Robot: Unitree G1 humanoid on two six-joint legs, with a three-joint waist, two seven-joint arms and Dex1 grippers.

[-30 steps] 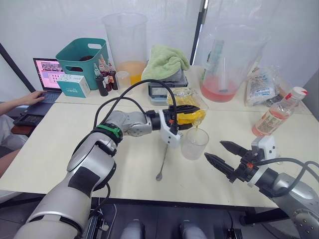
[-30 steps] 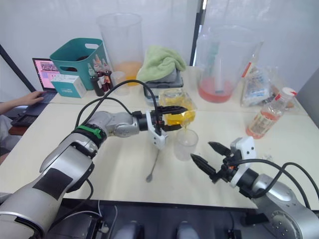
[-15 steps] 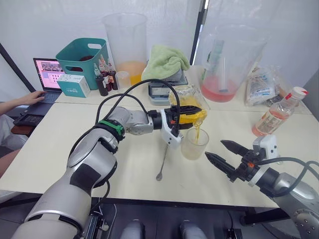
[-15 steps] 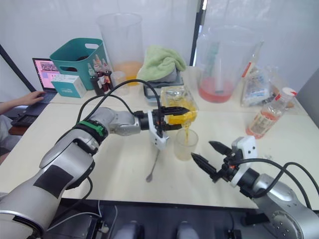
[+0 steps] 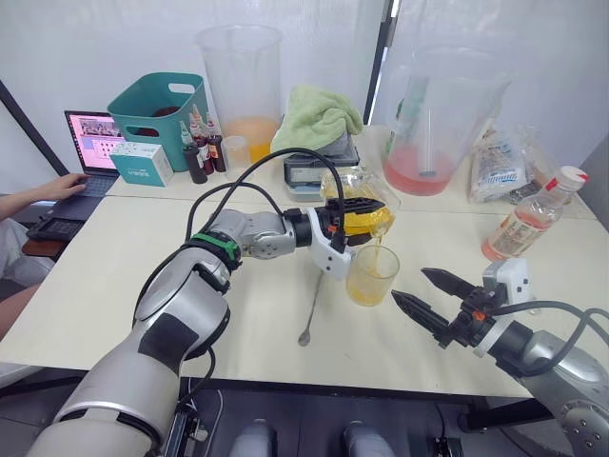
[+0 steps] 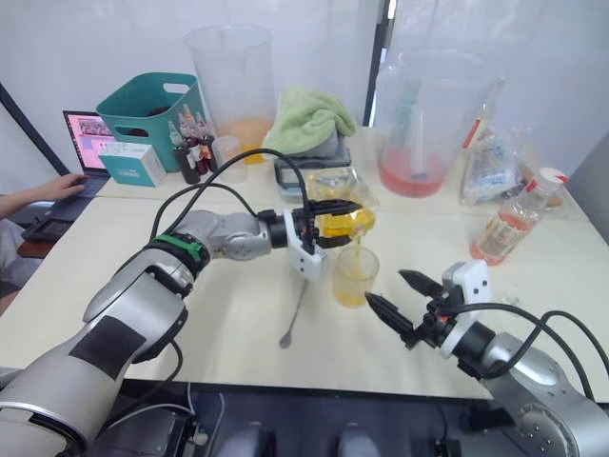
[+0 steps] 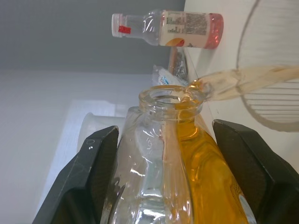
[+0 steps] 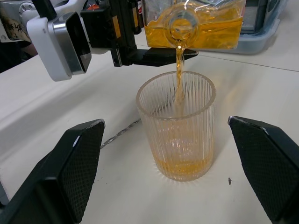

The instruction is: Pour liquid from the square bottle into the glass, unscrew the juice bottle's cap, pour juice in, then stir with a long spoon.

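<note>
The left gripper point(image 5: 354, 219) clamps the square bottle point(image 5: 360, 200) by its flat sides, tipped over the glass point(image 5: 371, 274) at table centre; stream running. Rigid, smooth, breakable glass, likely lightening as it drains. The right gripper point(image 5: 422, 290) waits spread, empty

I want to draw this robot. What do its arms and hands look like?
Both arms are shiny silver with dark joints and looping black cables. The left arm wears a green ring. Each hand, left and right, has two black pointed fingers and a white block.
</note>
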